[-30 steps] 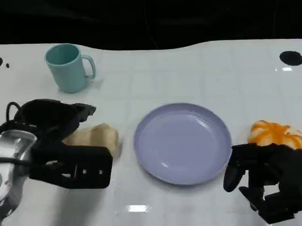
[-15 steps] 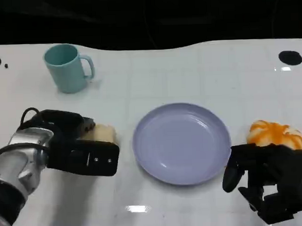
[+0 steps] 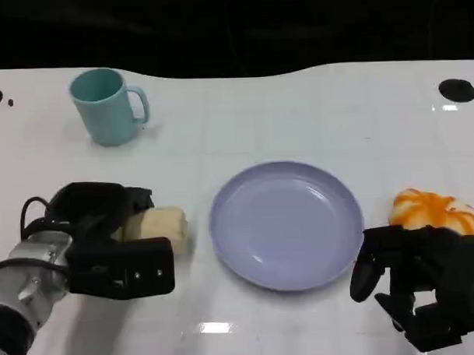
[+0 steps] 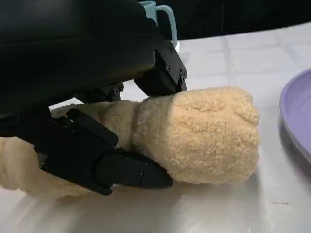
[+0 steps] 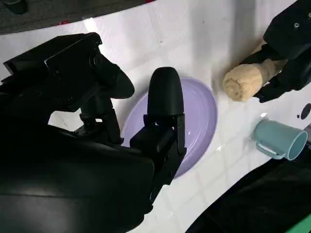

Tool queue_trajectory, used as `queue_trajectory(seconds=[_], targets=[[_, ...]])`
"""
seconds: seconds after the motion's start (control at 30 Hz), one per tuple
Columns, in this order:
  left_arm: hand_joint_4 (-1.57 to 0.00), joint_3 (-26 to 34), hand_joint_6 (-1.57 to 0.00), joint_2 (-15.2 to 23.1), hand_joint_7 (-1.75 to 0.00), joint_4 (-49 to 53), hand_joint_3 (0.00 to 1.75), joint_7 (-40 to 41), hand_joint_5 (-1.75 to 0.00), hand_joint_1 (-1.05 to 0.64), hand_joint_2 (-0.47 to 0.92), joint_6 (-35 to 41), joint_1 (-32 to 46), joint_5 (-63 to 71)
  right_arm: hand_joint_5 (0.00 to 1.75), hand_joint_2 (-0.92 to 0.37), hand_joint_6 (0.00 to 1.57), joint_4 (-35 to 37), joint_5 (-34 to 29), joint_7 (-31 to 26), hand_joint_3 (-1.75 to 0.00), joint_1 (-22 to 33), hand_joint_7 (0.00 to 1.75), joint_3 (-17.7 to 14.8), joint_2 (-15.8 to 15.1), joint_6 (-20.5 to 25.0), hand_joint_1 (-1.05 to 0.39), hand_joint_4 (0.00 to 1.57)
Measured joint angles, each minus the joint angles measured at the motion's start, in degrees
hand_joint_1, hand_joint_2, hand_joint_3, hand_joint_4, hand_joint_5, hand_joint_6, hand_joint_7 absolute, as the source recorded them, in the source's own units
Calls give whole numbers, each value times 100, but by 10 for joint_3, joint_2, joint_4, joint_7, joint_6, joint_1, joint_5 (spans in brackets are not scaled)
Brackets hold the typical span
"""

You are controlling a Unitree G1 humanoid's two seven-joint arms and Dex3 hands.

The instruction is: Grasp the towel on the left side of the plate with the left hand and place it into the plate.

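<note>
The left hand [image 3: 107,244] covers the near half of the towel [image 3: 162,225] in the head view. In the left wrist view the plate [image 4: 296,114] is cut by the edge, and the hand hides most of the mug [image 4: 163,19]

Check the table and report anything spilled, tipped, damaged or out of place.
Nothing stands out. The mug stands upright, the plate lies flat and bare, the left robot hand grips the rolled towel beside it, and an orange object sits beyond the right robot hand.
</note>
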Motion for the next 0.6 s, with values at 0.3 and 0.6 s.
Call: queue_trajectory(seconds=[0.3, 0.6], targets=[[-86, 35, -60, 5, -175, -44, 83, 26, -175, -19, 61, -18, 2, -34, 173, -56, 70, 1, 0, 0, -109, -3, 144, 0, 4, 4, 1, 71], [-89, 56, -63, -10, -174, -150, 86, -27, -175, -17, 53, -1, -1, -66, 172, -56, 70, 20, 0, -1, -107, -18, 143, 8, 11, 5, 1, 71]])
